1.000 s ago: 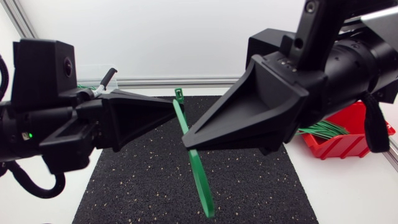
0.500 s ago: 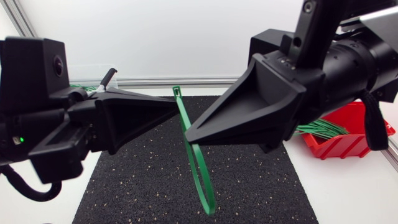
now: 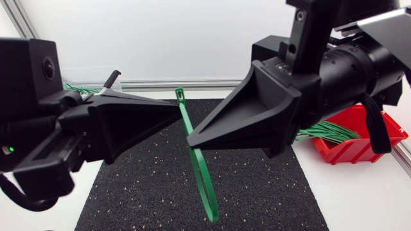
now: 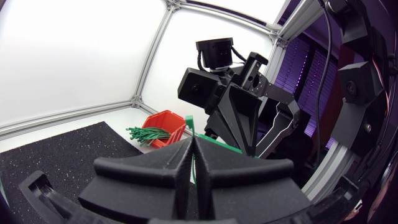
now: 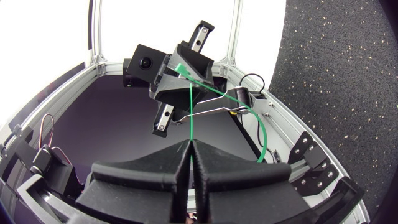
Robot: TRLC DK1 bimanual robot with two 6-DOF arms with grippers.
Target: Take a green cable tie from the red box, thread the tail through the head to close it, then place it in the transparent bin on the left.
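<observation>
Slim, flat green cable tie (image 3: 204,183), square head uppermost, is hanging in the air above the black, speckled, grainy mat (image 3: 135,186). The left gripper (image 3: 178,112) is pinching the strap just below the head, its matte wedge-shaped fingers pressed together on it. The right gripper (image 3: 190,142) is clamping the strap slightly lower, from the opposite side. The smooth red box (image 3: 363,147), well off to the right, is holding a bundle of green ties (image 3: 331,133).
</observation>
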